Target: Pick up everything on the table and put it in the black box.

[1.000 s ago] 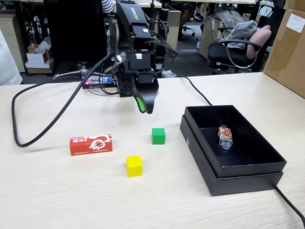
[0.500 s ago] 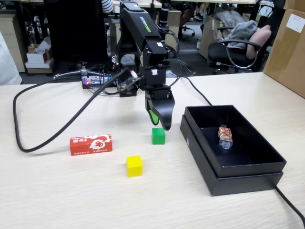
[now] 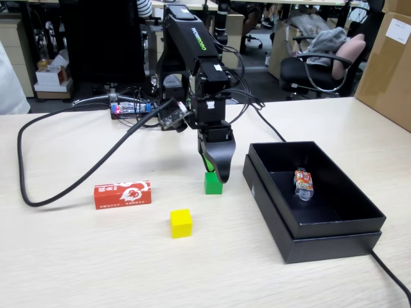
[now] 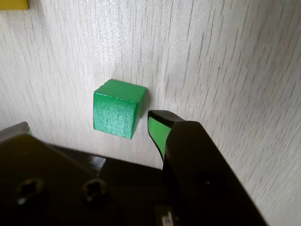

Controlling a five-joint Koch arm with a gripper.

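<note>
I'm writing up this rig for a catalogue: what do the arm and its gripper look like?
The arm is matte black and boxy, with green lettering on its upper link and dark cables looped beside it. The gripper has black pointed jaws lined with bright green pads.

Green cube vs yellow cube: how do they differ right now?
Colour: the green cube is green, the yellow cube is yellow. Place: in the fixed view the green cube lies closer to the black box, the yellow cube nearer the camera and further left. Engagement: the gripper is open, its tips on either side of the green cube; the yellow cube sits untouched. Both are small cubes resting on the table.
</note>
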